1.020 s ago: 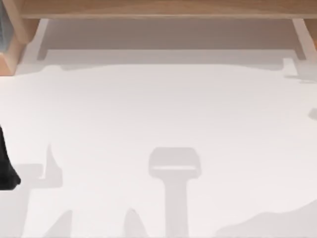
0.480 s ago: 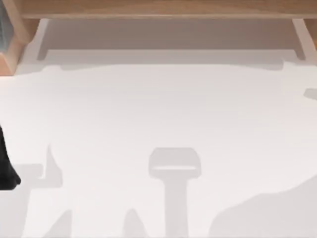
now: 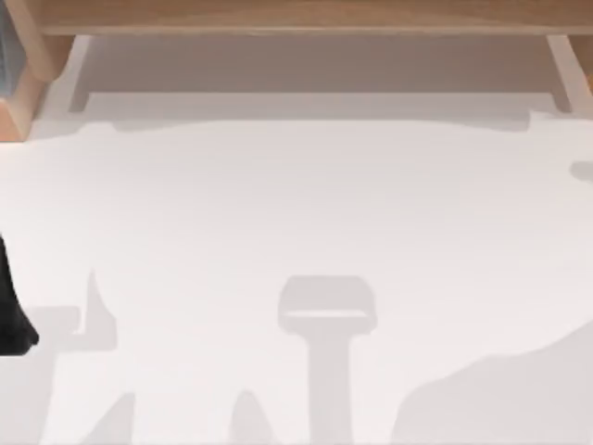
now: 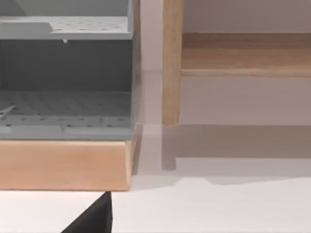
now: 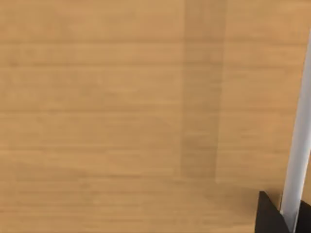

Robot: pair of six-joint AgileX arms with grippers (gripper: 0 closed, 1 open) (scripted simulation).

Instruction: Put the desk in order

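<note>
spreading across nearly the whole top view, the desk (image 3: 306,213) shows as a plain white tabletop crossed by soft grey shadows. its tan wooden shelf (image 3: 306,14) runs along the far edge, with a wooden upright (image 3: 28,79) at the far left corner and a pale support (image 3: 565,69) at the far right under the shelf.

left arm (image 3: 11,306): a dark shape at the desk's left edge, about midway between shelf and near side, probably part of the arm rather than the gripper itself. in the left wrist view a black wedge (image 4: 92,218) pokes in over the white top; it may be one finger, and i cannot tell how the jaws stand.

the left wrist view faces the desk's far left corner. a grey perforated rack (image 4: 65,77) sits on a wooden base (image 4: 63,165), just beside a slim wooden post (image 4: 171,63) that rises from the tabletop, with the shelf board (image 4: 245,56) running off from the post.

the right wrist view looks closely at a tan wood surface (image 5: 121,116), with grain lines and a darker band across it. a black tip (image 5: 267,216) and a pale strip (image 5: 299,155) sit at one corner; i cannot tell the right jaws' state either.
</note>
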